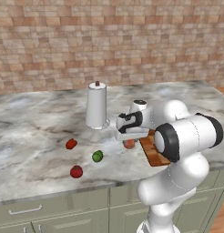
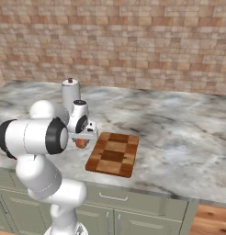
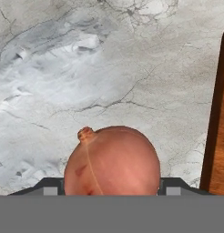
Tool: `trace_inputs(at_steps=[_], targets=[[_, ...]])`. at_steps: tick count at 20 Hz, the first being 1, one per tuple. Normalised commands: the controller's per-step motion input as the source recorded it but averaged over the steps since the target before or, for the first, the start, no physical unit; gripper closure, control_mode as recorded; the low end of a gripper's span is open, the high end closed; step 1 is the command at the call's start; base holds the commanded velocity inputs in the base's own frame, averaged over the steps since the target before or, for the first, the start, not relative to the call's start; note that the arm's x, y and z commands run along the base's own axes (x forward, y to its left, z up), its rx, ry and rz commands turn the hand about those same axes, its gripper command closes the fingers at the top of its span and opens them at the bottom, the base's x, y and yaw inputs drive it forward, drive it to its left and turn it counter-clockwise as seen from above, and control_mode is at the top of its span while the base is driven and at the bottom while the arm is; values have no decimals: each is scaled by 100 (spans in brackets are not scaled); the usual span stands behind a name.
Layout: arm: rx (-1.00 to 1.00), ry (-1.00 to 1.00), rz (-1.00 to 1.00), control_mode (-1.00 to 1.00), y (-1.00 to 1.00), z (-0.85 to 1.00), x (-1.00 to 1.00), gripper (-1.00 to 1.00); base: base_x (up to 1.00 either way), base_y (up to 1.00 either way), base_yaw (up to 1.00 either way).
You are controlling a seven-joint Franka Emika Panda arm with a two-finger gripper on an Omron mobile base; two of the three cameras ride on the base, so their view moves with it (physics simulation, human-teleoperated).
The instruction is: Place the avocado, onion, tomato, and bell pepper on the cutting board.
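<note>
My gripper (image 1: 128, 138) (image 2: 82, 137) (image 3: 112, 190) is shut on the pale orange-pink onion (image 1: 129, 144) (image 2: 81, 143) (image 3: 112, 161), a fingertip pressed against each side. The onion sits low over the counter, just left of the checkered cutting board (image 1: 153, 154) (image 2: 112, 154) (image 3: 218, 113); I cannot tell whether it touches the marble. The board is bare. Left of the gripper lie the bell pepper (image 1: 71, 144), the green avocado (image 1: 97, 156) and the round tomato (image 1: 76, 171) near the front edge.
A tall pale canister (image 1: 96, 105) (image 2: 70, 94) with a dark knob stands behind the gripper. A brick wall closes the back of the marble counter (image 1: 32, 132) (image 2: 179, 137). Cabinet drawers run under the counter's front edge.
</note>
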Motion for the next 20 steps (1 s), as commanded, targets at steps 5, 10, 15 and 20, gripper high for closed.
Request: trace_inputs(at_steps=[5, 10, 15, 20], targets=[[0, 0, 0, -100, 0, 0, 0, 100, 0, 0, 0], [0, 0, 0, -100, 0, 14, -3, 100, 0, 0, 0], [0, 0, 0, -100, -6, 72, 0, 100, 0, 0, 0], [1, 0, 0, -100, -43, 95, 0, 100, 0, 0, 0]])
